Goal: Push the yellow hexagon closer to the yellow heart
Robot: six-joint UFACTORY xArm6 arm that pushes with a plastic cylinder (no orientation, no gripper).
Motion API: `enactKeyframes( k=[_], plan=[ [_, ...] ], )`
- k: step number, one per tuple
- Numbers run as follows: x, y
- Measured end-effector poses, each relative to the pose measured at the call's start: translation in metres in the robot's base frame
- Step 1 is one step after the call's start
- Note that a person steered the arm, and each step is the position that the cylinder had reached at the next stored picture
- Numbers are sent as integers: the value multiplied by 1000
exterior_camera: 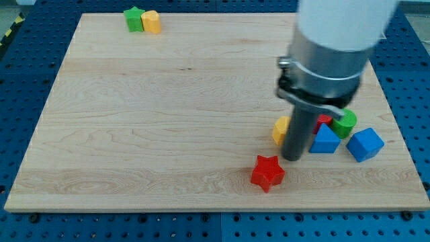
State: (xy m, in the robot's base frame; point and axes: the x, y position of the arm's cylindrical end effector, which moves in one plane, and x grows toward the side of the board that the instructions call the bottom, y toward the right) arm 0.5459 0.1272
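Note:
The yellow hexagon (280,129) lies at the board's right, partly hidden by my rod. My tip (293,158) rests on the board against the hexagon's lower right side, just above and to the right of a red star (268,172). The yellow heart (152,21) sits far off at the view's top left, touching a green star (134,19) on its left.
Right of my rod is a tight cluster: a blue triangular block (326,140), a red block (324,122) behind it, a green cylinder (345,124) and a blue cube (365,144). The wooden board (168,121) rests on a blue perforated table. The arm's body covers the board's top right.

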Motion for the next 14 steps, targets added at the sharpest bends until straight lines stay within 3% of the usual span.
enactKeyframes(
  k=[1, 4, 6, 11, 13, 14],
  plan=[
    [0, 29],
    [-8, -23],
    [-20, -24],
    [-143, -9],
    [-164, 36],
    [-168, 30]
  ],
)
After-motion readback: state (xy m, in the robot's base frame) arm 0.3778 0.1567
